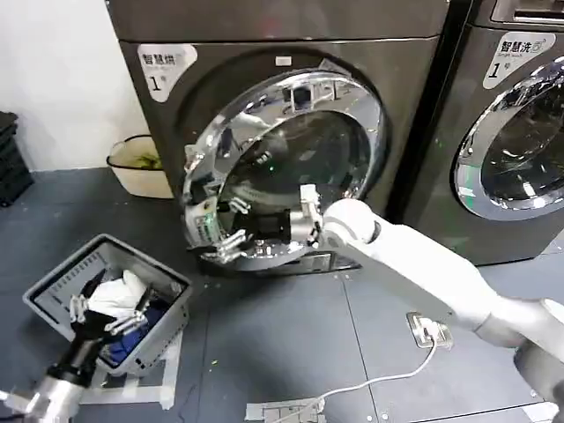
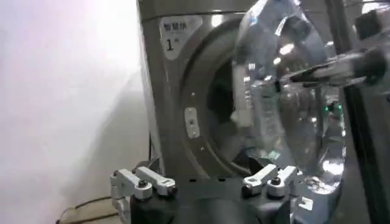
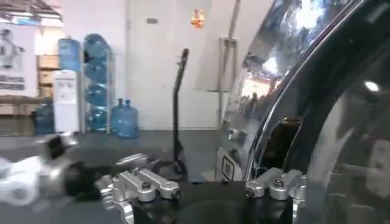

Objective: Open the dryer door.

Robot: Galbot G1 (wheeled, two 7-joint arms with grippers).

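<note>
Since the dryer door (image 1: 278,163) already stands swung partway off the drum opening of the dryer (image 1: 220,35), hinged along its right rim and tilted outward, the task looks well advanced; what seems left is widening the swing and letting go.

Going left to right in the head view: the left gripper (image 1: 110,313) hangs low over a grey basket (image 1: 53,295) of white and blue laundry near the floor's left edge, fingers spread wide and holding nothing. A cream tub (image 1: 132,172) sits against the wall beside the dryer's left corner. The right gripper (image 1: 231,244) reaches under the door's lower rim, fingers apart; whether they touch the chrome ring cannot be told. A second machine (image 1: 520,132) stands at the right edge.

The floor (image 1: 291,335) is dark grey tile with tape marks and a white cable. The right wrist view shows a room behind with blue water bottles (image 3: 100,85).
</note>
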